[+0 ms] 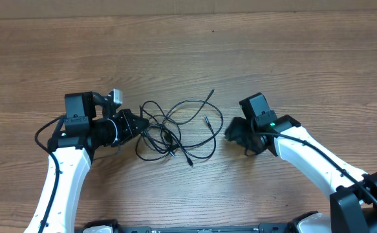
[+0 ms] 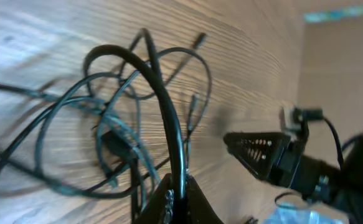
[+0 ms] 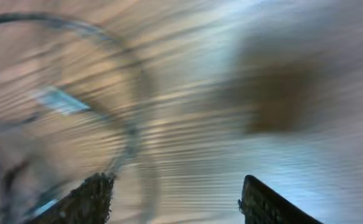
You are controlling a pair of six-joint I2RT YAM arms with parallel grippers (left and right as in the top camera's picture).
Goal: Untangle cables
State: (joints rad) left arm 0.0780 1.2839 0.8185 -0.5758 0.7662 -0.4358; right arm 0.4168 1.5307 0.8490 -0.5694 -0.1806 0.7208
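The cables (image 1: 175, 129) are thin black cords looped together in a loose tangle at the middle of the wooden table, with plug ends sticking out at the top right and bottom. My left gripper (image 1: 138, 124) is at the tangle's left edge, shut on one cable strand (image 2: 169, 124) that rises from between its fingers (image 2: 180, 193) in the left wrist view. My right gripper (image 1: 235, 133) is open, just right of the tangle. Its fingers (image 3: 175, 193) are spread wide in the right wrist view, which is blurred; a faint cable loop (image 3: 128, 93) shows there.
The wooden table (image 1: 188, 58) extends far beyond the tangle. The thicker black arm wires (image 1: 46, 133) loop beside the left arm. The right arm's gripper shows in the left wrist view (image 2: 262, 152).
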